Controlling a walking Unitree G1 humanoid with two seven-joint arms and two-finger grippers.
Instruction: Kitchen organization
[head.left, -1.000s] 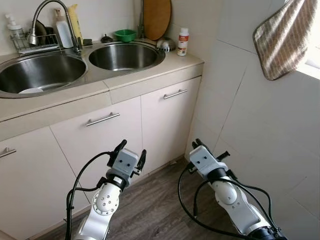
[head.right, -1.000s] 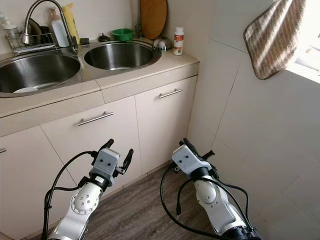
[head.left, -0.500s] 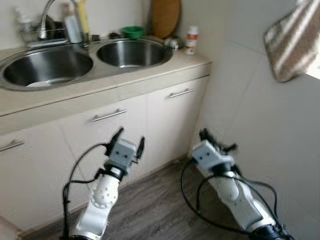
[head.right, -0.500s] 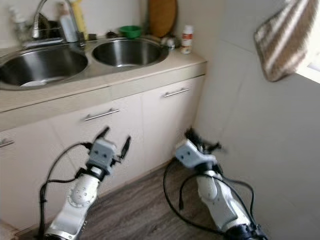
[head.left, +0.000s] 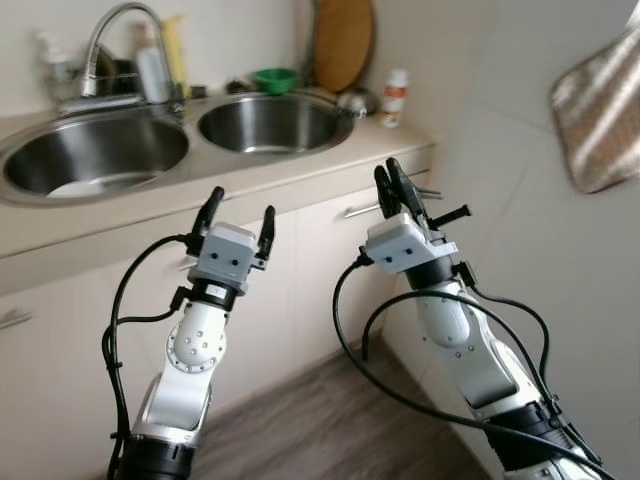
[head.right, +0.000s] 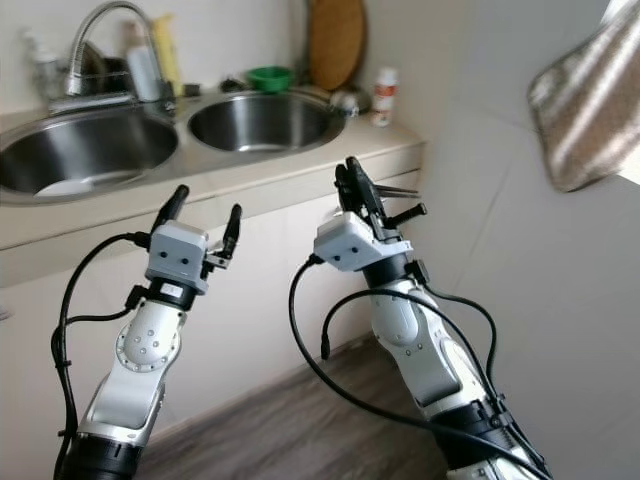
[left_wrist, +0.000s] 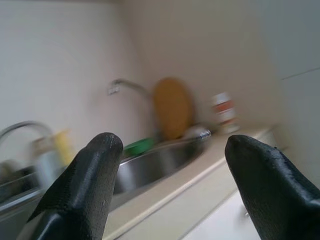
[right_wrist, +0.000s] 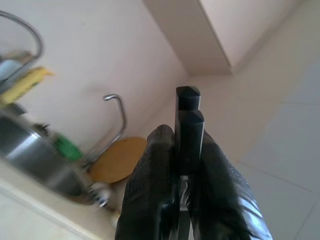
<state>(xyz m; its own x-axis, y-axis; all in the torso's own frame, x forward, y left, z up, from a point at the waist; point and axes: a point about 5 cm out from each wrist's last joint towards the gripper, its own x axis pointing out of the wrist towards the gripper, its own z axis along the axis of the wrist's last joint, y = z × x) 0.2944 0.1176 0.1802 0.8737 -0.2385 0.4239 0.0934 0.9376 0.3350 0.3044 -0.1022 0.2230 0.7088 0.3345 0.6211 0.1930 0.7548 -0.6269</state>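
Note:
My two arms are raised in front of the kitchen counter (head.left: 300, 180), at about the height of its edge. The left gripper (head.left: 240, 208) is open with nothing between its fingers (left_wrist: 95, 165), and it points toward the right basin (head.left: 270, 122). My right gripper (head.left: 391, 186) is closed on a thin black tool, in front of the counter's right corner. On the counter stand a green bowl (head.left: 276, 78), a wooden cutting board (head.left: 342, 40) leaning on the wall, and a white bottle with a red label (head.left: 396, 96). A white dish (head.left: 68, 187) lies in the left basin (head.left: 95, 155).
A faucet (head.left: 110, 30) and a rack with bottles (head.left: 150, 65) stand behind the sinks. Cabinet doors with metal handles (head.left: 360, 210) run below the counter. A tiled wall closes the right side, with a striped towel (head.left: 600, 115) hanging on it. Wood floor (head.left: 330, 430) lies below.
Both arms have risen to counter height. The view has shifted and tilted, so the sinks sit lower in the picture. The left gripper stays open, the right stays closed on the thin black tool.

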